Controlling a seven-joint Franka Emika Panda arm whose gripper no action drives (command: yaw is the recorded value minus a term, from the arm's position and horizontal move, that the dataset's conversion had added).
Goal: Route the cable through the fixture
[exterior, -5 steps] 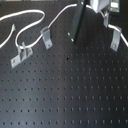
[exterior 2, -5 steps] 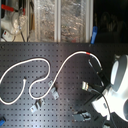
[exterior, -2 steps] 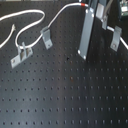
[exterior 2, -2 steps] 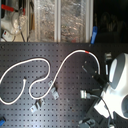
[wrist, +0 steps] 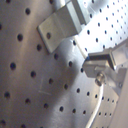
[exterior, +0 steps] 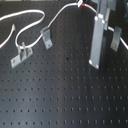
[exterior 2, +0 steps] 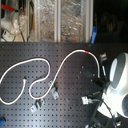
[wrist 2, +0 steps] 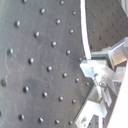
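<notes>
**Cable lies off to the side of my fingers, red-band end nearest**

My gripper (exterior: 94, 62) hangs low over the pegboard (exterior: 70, 100), holding nothing; finger gap I can't tell. The cable (exterior 2: 47, 75) snakes across the board, not yet threaded by my read. Its red band (exterior 2: 88, 51) sits toward the second exterior view's top from me, cord there running roughly across the view. Fixture brackets (exterior: 46, 37) stand toward the first exterior view's left.

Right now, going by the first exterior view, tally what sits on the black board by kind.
White cable: 1
Metal brackets: 3, taking the low left one as a single piece
Total: 4
</notes>
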